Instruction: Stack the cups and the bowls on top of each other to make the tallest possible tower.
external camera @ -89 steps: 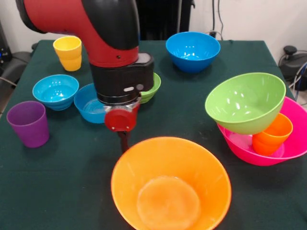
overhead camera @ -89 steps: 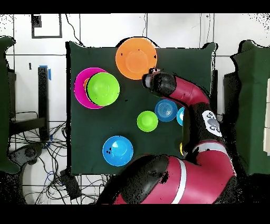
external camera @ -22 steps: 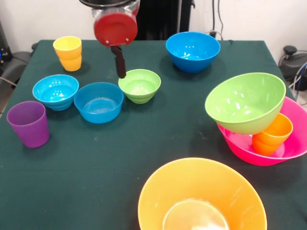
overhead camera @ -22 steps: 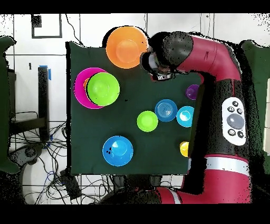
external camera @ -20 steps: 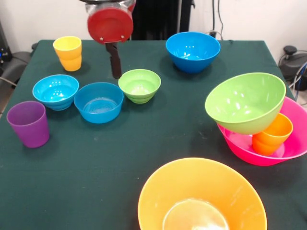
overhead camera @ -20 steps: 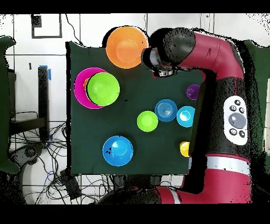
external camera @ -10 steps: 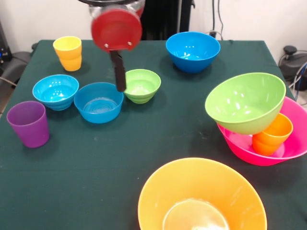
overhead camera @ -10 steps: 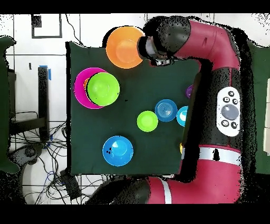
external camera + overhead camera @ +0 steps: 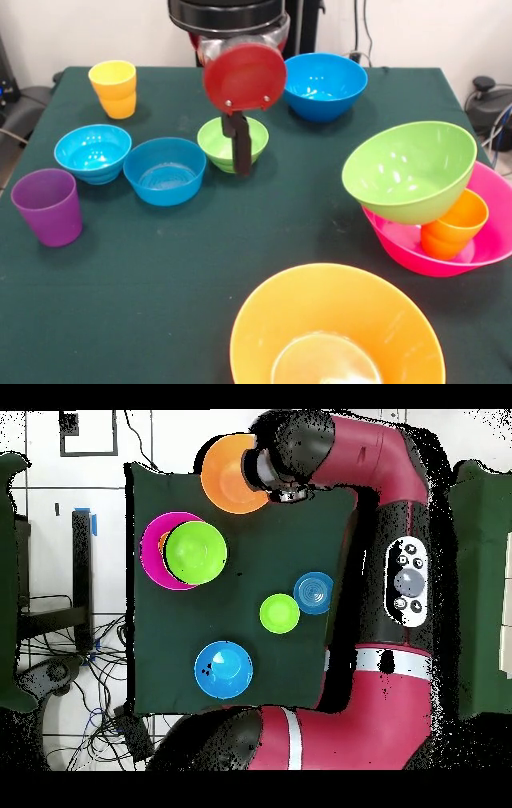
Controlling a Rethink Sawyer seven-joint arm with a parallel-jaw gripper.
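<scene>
**Inspector:** Your gripper (image 9: pixel 241 156) hung empty in front of the small green bowl (image 9: pixel 232 142); one dark finger partly hid the other, so I could not tell how wide it stood. The tower (image 9: pixel 432 210) sat well off to its side: pink bowl (image 9: pixel 480 256) as base, orange cup (image 9: pixel 454 225) inside, medium green bowl (image 9: pixel 410 170) tilted on top.

**Operator:** And the large orange bowl (image 9: pixel 337 329)?

**Inspector:** Loose on the table, nearer the camera than your gripper. You should have gripped its rim, then lowered it level, since that tilted bowl looked unsteady.

**Operator:** What had changed?

**Inspector:** A second earlier the gripper hung beside the small green bowl, nearer the blue bowl (image 9: pixel 164 170); it had moved across it. No ware had shifted.
</scene>
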